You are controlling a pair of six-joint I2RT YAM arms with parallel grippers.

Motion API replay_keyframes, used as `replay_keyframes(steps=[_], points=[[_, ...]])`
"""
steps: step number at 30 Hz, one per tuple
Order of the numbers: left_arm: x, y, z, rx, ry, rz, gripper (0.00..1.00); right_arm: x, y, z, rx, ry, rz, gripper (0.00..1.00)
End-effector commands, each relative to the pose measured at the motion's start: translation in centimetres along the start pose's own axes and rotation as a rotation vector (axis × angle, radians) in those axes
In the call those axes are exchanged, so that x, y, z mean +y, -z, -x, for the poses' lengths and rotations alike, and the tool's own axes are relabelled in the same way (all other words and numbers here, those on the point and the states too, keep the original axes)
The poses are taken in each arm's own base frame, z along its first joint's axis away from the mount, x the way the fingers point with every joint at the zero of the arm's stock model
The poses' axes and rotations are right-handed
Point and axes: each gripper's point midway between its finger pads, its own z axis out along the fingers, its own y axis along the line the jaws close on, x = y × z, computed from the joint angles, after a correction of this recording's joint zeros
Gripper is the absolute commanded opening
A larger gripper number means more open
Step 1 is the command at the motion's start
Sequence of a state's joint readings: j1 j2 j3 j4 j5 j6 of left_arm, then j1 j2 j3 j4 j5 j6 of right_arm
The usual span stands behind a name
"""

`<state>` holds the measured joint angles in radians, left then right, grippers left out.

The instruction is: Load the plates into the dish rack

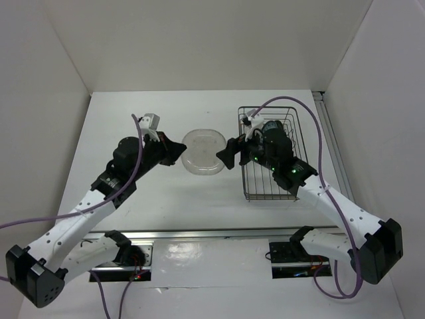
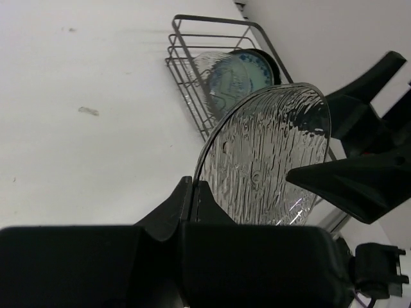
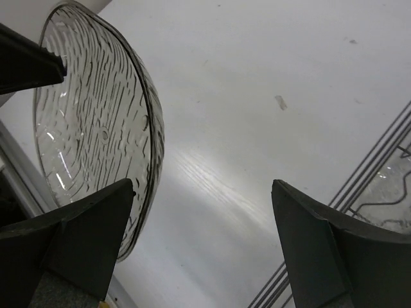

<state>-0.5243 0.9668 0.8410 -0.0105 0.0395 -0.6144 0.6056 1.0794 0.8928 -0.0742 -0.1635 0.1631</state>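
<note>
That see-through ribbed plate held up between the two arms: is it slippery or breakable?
Probably stiff: the clear glass plate shows no sag though gripped at its edge. Likely slippery, since its glossy surface glints. It looks thin, so it might chip if dropped.

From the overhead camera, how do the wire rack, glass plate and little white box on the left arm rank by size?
Largest: dish rack
Then: clear glass plate
Smallest: white box, though raised nearer the camera
</note>
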Motion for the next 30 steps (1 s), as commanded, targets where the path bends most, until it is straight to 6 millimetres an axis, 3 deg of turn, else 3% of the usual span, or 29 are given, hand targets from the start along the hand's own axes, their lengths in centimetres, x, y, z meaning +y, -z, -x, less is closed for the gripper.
replay_keyframes(steps=[1, 4, 6, 7, 8, 16, 20, 21, 22, 23, 24, 25, 26, 27, 28, 30], points=[[-0.9, -0.3, -2.2, 0.049, -0.046, -0.119, 0.00, 1.7, 0.0, 1.0, -0.065, 0.030, 0.109, 0.94], [-2.4, -0.1, -2.2, 0.040, -0.046, -0.212, 0.00, 2.3, 0.1, 1.1, -0.067, 0.014, 0.142, 0.79], [-2.7, -0.6, -2.5, 0.053, -0.038, -0.236, 0.00, 2.7, 0.1, 1.3, -0.073, 0.017, 0.163, 0.55], [-3.1, -0.6, -2.4, 0.049, -0.041, -0.252, 0.00, 2.9, 0.2, 1.3, -0.070, 0.006, 0.174, 0.40], [-3.2, -0.8, -2.3, 0.044, -0.030, -0.256, 0.00, 3.0, 0.2, 1.5, -0.082, 0.008, 0.177, 0.08], [-2.3, -1.5, -2.2, 0.007, 0.000, -0.221, 0.00, 3.8, 0.3, 1.5, -0.070, -0.050, 0.210, 0.00], [-1.9, -2.1, -2.2, 0.010, 0.013, -0.195, 0.00, 3.2, 0.1, 1.4, -0.066, -0.075, 0.183, 0.00], [-1.8, -2.6, -1.9, 0.019, 0.016, -0.178, 0.16, 2.8, 0.0, 1.5, -0.071, -0.077, 0.164, 0.00], [-1.3, -3.0, -1.8, 0.023, 0.020, -0.142, 0.39, 2.3, 0.0, 1.7, -0.071, -0.081, 0.129, 0.00], [-0.6, -3.2, -2.0, 0.049, 0.027, -0.095, 0.96, 0.5, 0.3, 2.7, -0.094, -0.079, 0.015, 0.00], [-0.3, -3.3, -2.4, 0.070, 0.021, -0.082, 1.00, -1.0, 0.3, 2.2, -0.080, -0.076, -0.067, 0.00], [0.3, -3.3, -2.9, 0.083, 0.024, -0.049, 1.00, -2.0, 1.0, 4.0, -0.117, -0.068, -0.139, 0.00], [1.4, -3.4, -2.6, 0.068, 0.046, 0.017, 1.00, -3.5, 1.5, 4.5, -0.126, -0.062, -0.231, 0.00], [1.9, -3.0, -2.4, 0.060, 0.046, 0.049, 1.00, -6.4, 3.0, 5.6, -0.169, -0.068, -0.417, 0.00], [2.6, -2.6, -2.8, 0.075, 0.056, 0.090, 1.00, -8.1, 4.0, 5.7, -0.164, -0.053, -0.522, 0.00], [2.9, -2.0, -2.6, 0.066, 0.046, 0.114, 1.00, -11.8, 7.4, 7.9, -0.226, -0.032, -0.783, 0.00]])
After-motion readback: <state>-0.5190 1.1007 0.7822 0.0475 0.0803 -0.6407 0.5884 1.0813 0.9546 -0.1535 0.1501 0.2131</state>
